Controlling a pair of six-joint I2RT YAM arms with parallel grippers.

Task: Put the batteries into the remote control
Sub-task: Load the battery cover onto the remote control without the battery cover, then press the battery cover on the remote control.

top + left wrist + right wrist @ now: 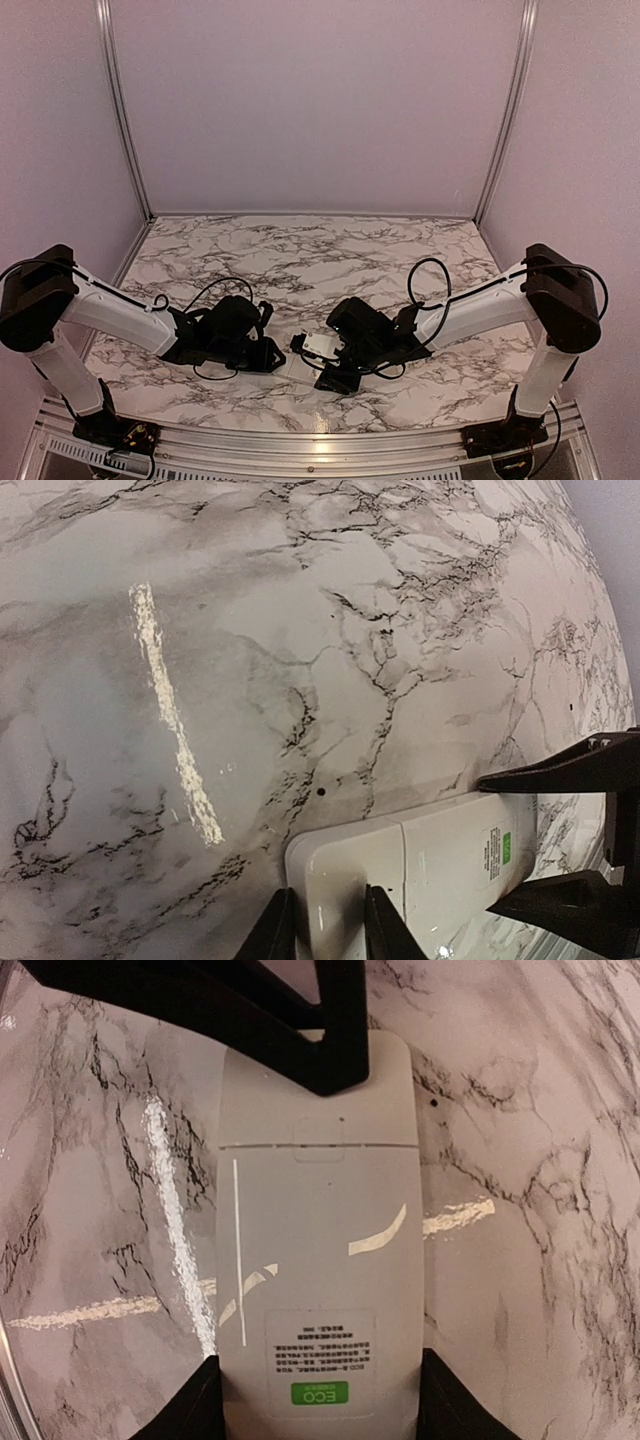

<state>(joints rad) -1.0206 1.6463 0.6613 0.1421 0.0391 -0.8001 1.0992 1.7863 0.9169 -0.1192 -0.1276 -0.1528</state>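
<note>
Seemingly cover-off stage: remote control (318,343) lies back-up at 6 o'clock on the desk (300,250), battery cover (270,1110) on. Right gripper (318,1405) jaws clamp its label end; left gripper (330,925) jaws nearly together at cover end — gripping or pressing, can't tell. Next: slide cover off w/ body held steady. Right wrist view shows the whole back; top view hides most. No batteries visible.

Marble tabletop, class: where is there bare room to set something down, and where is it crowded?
Free: the wide far half of the table, between the back wall and the arms; also the near strip between the arm bases. Crowded: near centre, where the left gripper and right gripper hold the remote control.
</note>
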